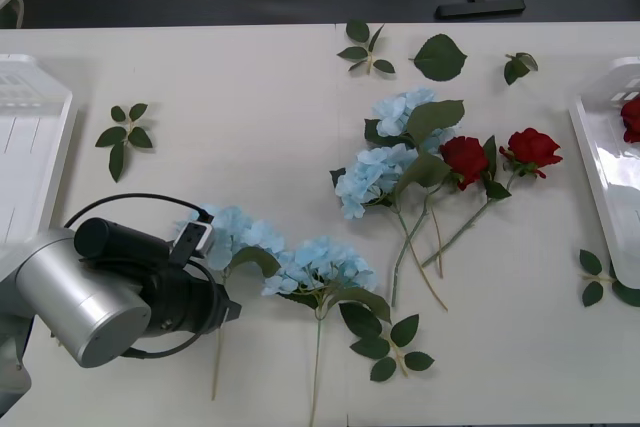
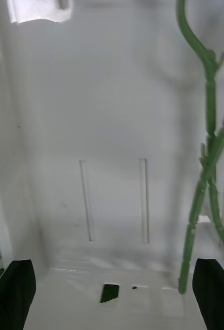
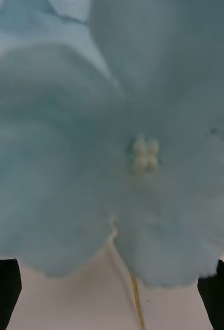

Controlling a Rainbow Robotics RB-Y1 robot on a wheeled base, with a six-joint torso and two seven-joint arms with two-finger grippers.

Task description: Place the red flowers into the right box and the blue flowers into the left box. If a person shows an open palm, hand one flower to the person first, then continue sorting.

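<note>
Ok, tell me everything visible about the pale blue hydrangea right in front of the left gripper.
The pale sky-blue fabric hydrangea cluster lies flat on the white table, its fluffy head beside the left arm's wrist, its thin yellowish-tan stem running toward the table's near edge. Its head touches a second blue hydrangea beside it. In the left wrist view, soft petals around tiny pale centre beads lie just beyond the open left gripper, whose black fingers flank it without closing on it.

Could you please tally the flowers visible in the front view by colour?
Blue hydrangeas: 4
Red roses: 3, one of them in the right box
Total: 7
</note>
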